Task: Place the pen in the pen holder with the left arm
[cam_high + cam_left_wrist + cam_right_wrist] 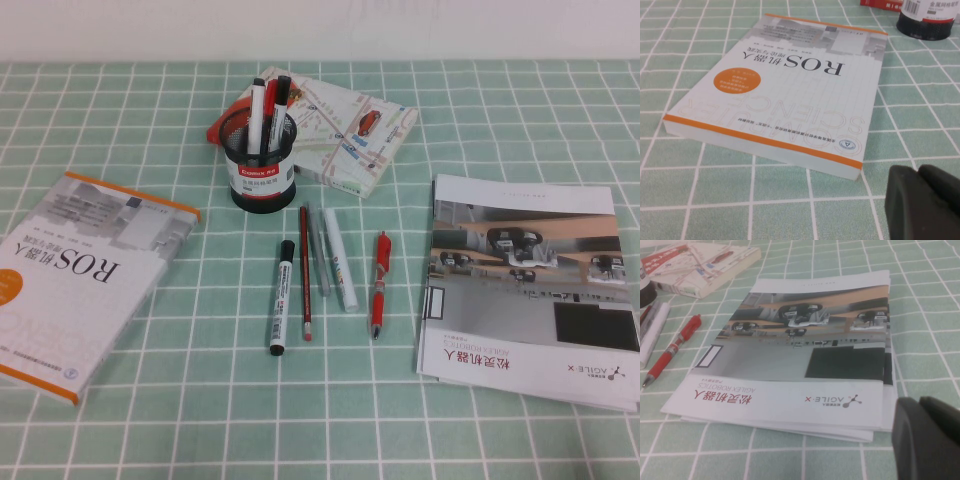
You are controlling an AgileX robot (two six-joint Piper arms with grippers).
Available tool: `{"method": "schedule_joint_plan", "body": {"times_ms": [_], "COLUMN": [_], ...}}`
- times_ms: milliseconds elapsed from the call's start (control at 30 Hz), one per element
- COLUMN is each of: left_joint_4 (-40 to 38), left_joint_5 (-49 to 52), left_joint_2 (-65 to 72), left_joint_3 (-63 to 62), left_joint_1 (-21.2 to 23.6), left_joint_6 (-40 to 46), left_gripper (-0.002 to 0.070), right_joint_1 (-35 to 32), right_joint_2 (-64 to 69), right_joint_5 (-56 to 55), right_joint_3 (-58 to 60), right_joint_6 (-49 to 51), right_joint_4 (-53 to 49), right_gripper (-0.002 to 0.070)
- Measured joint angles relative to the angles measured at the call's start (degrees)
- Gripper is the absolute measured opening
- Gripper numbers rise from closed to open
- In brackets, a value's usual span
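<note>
The pen (283, 297) is lying light and rigid on the counter (200, 420), probably slick; its mid-barrel is looking best to grasp. The left end effector (917, 202) is hovering beside the ROS book (790, 95), the right end effector (926, 437) by the brochure (810, 355), both pressed together.

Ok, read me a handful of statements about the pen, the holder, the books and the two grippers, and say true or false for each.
1. The pen lies on the table, outside the pen holder. True.
2. The pen holder is empty. False: markers already stand in it.
3. The red gel pen lies between the white marker and the brochure. True.
4. The left gripper is holding the pen. False: it is beside the ROS book, holding nothing.
5. The right gripper is near the brochure. True.
</note>
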Motion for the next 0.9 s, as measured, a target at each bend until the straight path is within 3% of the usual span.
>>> {"method": "schedule_joint_plan", "body": {"times_ms": [800, 900], "left_joint_4": [-0.1, -3.9], "left_joint_5": [-0.1, -2.4], "left_joint_2": [0.0, 0.0], "left_joint_3": [0.0, 0.1], "left_joint_1": [0.0, 0.0], "left_joint_6": [0.0, -0.6], "left_gripper": [0.0, 0.0], "right_joint_1": [0.0, 0.0], "right_joint_2": [0.0, 0.0], "right_joint_5": [0.0, 0.0], "right_joint_3": [0.0, 0.0], "right_joint_6": [0.0, 0.0], "right_joint_4": [0.0, 0.0], "right_gripper": [-0.002, -0.002]}}
